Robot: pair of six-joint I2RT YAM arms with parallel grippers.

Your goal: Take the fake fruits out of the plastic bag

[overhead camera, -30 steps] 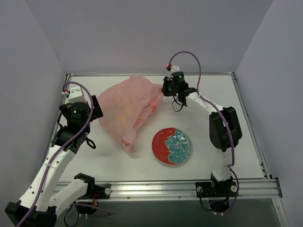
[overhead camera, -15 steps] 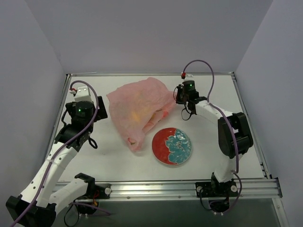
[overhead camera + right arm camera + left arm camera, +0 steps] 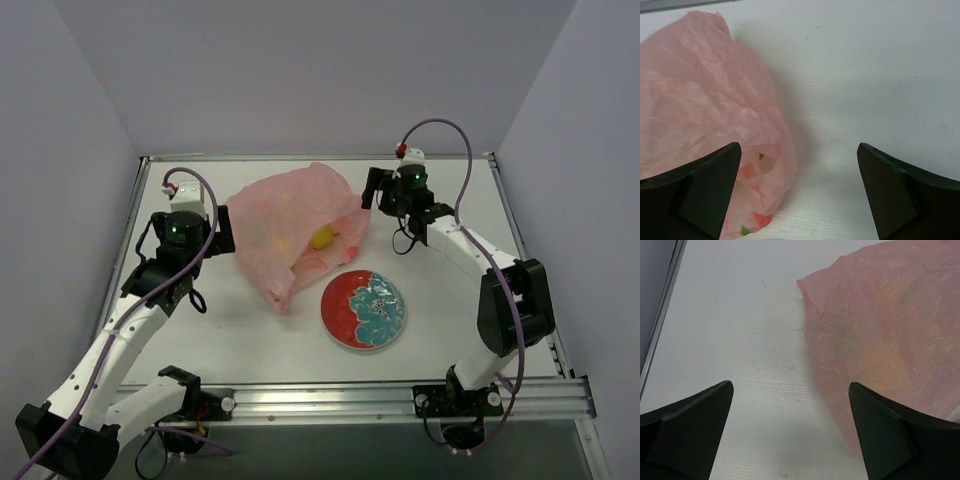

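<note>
The pink plastic bag [image 3: 285, 215] lies crumpled on the white table, its mouth toward the plate. One yellow fake fruit [image 3: 321, 237] shows at that mouth; the other fruits are only faint yellowish shapes under the plastic. My right gripper [image 3: 368, 193] stands open just right of the bag, holding nothing. In the right wrist view the bag [image 3: 700, 100] fills the left side, and the gripper [image 3: 799, 146] straddles its edge. My left gripper [image 3: 222, 238] is open at the bag's left edge. In the left wrist view the gripper [image 3: 790, 386] is over bare table, with the bag [image 3: 890, 325] to its right.
A round red-and-teal patterned plate [image 3: 363, 310] sits on the table in front of the bag. Red and green patches [image 3: 760, 220] show through the thin plastic near my right gripper. Grey walls and a metal rim [image 3: 350, 158] bound the table.
My right gripper has opened and let go of the bag, moving right. The bag has settled flatter and a yellow fruit now shows. My left arm moved toward the bag.
</note>
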